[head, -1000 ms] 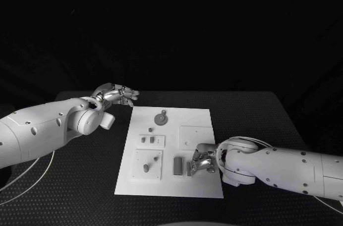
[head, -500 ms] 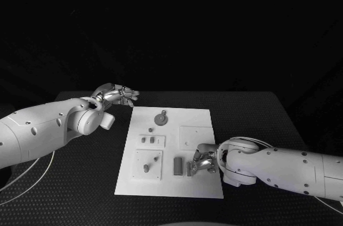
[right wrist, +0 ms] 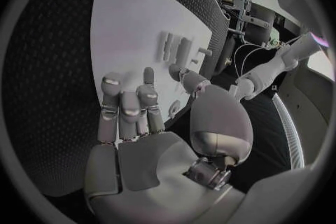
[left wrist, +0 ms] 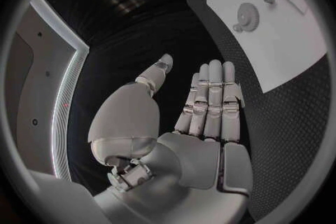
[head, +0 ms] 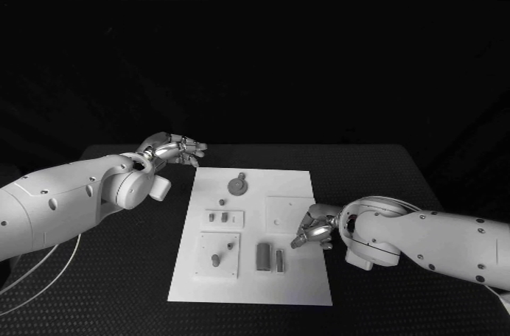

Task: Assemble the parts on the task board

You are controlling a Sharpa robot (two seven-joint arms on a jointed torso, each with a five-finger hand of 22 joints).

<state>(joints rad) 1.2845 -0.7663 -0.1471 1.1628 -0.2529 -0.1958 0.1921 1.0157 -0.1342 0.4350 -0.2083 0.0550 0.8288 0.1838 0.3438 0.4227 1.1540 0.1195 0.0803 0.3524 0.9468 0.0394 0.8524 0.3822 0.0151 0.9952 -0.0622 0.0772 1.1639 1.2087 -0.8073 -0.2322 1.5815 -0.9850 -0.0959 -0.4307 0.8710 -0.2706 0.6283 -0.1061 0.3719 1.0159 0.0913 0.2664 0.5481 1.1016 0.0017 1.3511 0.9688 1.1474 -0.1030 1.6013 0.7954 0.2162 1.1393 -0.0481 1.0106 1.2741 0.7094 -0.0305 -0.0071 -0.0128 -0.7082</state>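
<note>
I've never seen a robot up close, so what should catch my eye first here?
The white task board glows in the middle of the black table, dotted with small grey parts. The right hand hovers at the board's right edge holding nothing, while the left hand waits open beyond its far left corner.

Task board [head: 292, 196]: smooth matt white plate. Surface [head: 372, 174]: black, rough woven texture. Hands: silvery metal; arms glossy white plastic.

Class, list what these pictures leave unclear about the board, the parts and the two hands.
- Head view: the right hand covers the board's right edge beneath it.
- Head view: the parts are too small to tell their fine details.
- Left wrist view: the frame's rim cuts off the board.
</note>
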